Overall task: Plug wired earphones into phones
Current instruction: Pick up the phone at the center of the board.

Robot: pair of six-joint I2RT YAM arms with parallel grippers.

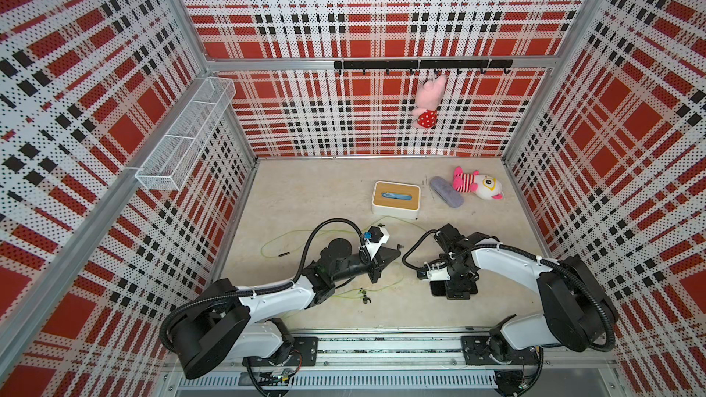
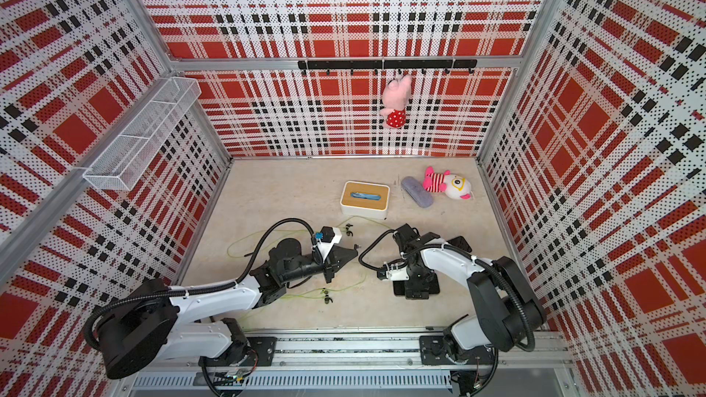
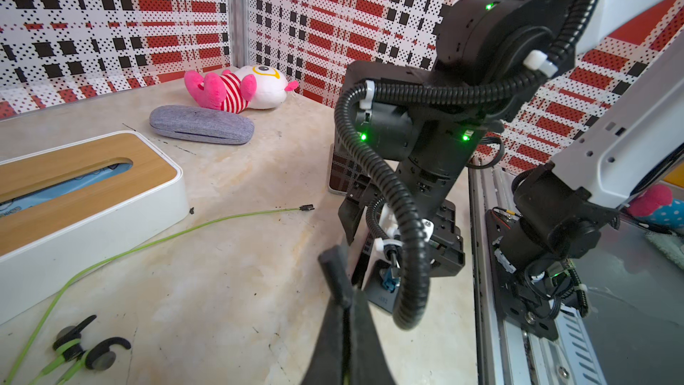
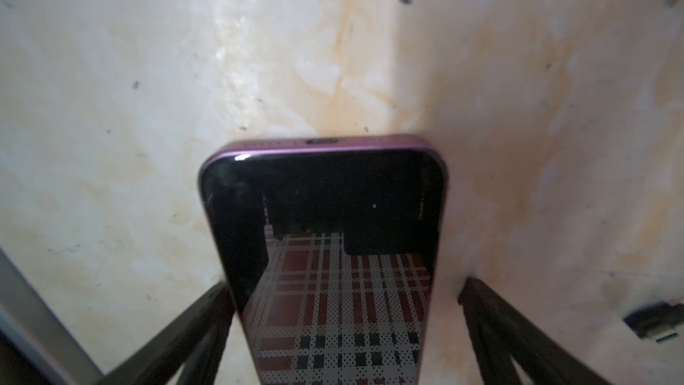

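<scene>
On the desk (image 4: 111, 68), right hand (image 4: 342, 287) spread wide astride a purple-edged phone (image 4: 322, 187) lying flat, not gripping it, left hand (image 3: 335, 275) pinched shut, whether it holds anything hard to tell, earphones (image 3: 177, 234) lying loose beside the white box (image 3: 92, 224).

White link shells (image 1: 275, 295) are joined by black joint housings (image 1: 206, 334); black corrugated hoses (image 3: 390, 194) are fastened with white zip ties (image 3: 538, 62), and small green indicator lights (image 3: 363, 137) are lit.
</scene>
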